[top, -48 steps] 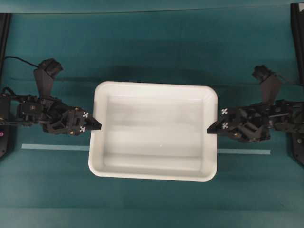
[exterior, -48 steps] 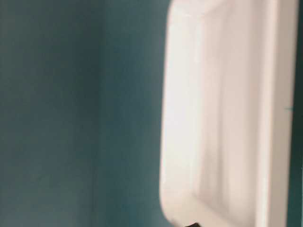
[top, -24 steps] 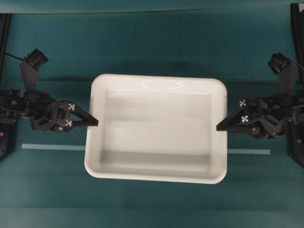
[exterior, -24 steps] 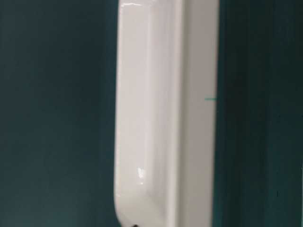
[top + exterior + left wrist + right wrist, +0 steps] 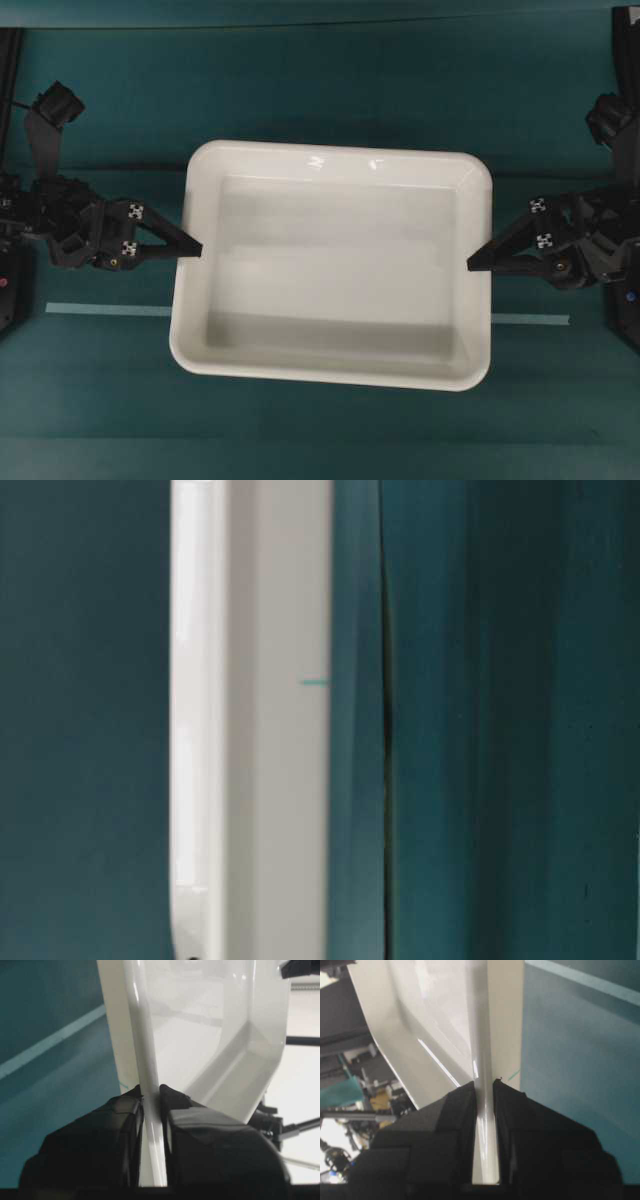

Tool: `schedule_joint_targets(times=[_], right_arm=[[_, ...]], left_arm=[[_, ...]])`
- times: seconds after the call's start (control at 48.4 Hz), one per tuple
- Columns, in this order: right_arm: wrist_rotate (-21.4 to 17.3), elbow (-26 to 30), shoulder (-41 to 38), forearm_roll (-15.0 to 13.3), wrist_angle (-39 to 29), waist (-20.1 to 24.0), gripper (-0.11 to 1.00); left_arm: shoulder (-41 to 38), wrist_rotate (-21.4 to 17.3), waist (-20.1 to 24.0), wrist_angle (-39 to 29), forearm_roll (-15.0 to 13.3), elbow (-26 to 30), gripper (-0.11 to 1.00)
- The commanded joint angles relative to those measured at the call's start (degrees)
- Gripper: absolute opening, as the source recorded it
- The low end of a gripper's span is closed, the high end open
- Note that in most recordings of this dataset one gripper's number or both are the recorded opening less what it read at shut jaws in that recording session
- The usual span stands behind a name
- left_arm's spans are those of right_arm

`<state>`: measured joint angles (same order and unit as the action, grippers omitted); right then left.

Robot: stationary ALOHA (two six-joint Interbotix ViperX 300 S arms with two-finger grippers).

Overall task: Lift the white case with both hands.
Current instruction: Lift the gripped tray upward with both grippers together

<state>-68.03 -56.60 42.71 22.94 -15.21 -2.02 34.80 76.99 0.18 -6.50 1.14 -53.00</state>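
The white case (image 5: 330, 260) fills the middle of the overhead view, empty and glossy, raised off the green table. My left gripper (image 5: 190, 249) is shut on its left rim and my right gripper (image 5: 477, 264) is shut on its right rim. In the left wrist view the thin white rim (image 5: 149, 1095) runs between the two black fingers (image 5: 120, 1125). The right wrist view shows the same, the rim (image 5: 482, 1080) pinched between black fingers (image 5: 520, 1125). In the table-level view the case (image 5: 250, 720) appears edge-on as a white vertical band.
A pale tape line (image 5: 110, 310) runs across the green table under the case, showing on both sides (image 5: 530, 320). Black arm bases stand at the far left (image 5: 10, 290) and far right (image 5: 628, 300) edges.
The case has risen: it looks larger in the overhead view and both grippers have shifted outward with it. In the table-level view it has moved left and turned edge-on.
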Motion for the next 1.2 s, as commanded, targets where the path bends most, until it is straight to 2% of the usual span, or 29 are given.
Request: schedule_joint_targets(times=[0.0,0.207,0.476,0.662,0.868,1.178], right_arm=[[-0.1,3.0,-0.1,-0.1,-0.4,-0.2,0.11],[0.0,6.4,0.2,-0.1,-2.0,-0.6,0.11],[0.0,8.8,1.4,-0.1,-2.3,-1.5,0.11],[-0.1,9.6,2.7,-0.1,-2.8,-2.5,0.11],[-0.1,13.2,2.7,-0.1,-5.2,-2.8,0.11],[-0.1,18.5,1.7,-0.1,-7.5,-2.7,0.11]], left_arm=[[-0.1,0.0,-0.7,0.0,0.2,3.3,0.09],[1.0,1.8,-0.7,-0.3,0.1,5.4,0.09],[3.5,2.2,-0.8,-0.4,0.2,8.2,0.09],[5.2,2.4,-0.6,-3.5,0.2,11.2,0.08],[5.8,2.4,-0.8,-8.2,0.1,13.8,0.08],[5.3,2.4,-1.2,-8.8,0.2,17.5,0.08]])
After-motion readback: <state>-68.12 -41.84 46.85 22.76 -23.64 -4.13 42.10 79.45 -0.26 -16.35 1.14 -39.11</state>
